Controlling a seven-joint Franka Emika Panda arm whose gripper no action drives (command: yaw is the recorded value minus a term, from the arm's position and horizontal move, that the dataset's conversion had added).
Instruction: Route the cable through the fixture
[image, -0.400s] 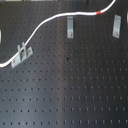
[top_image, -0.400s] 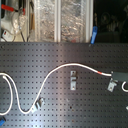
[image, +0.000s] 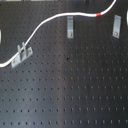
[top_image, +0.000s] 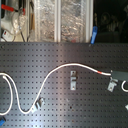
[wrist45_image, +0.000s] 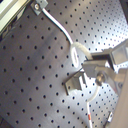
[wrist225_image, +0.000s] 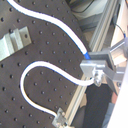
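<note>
The white cable (image: 45, 24) runs across the black pegboard (image: 75, 85) in both exterior views. It passes at the grey clip (image: 20, 54) on the first exterior view's left, arcs over the top of the middle clip (image: 70, 26), and rises past its red band (image: 100, 14) toward the top right corner. A third clip (image: 116, 26) stands apart below it. In the second exterior view my dark gripper (top_image: 115, 75) sits right after the red band (top_image: 104, 73), shut on the cable. The first wrist view shows the fingers (wrist45_image: 102, 64) over the cable (wrist45_image: 64, 31) beside a clip (wrist45_image: 75, 83).
Behind the pegboard in the second exterior view stand shelves with foil-like bins (top_image: 60, 20) and wires. An aluminium frame rail (wrist225_image: 102, 30) borders the board in the second wrist view. The cable's far end loops (top_image: 12, 97) at the second exterior view's left.
</note>
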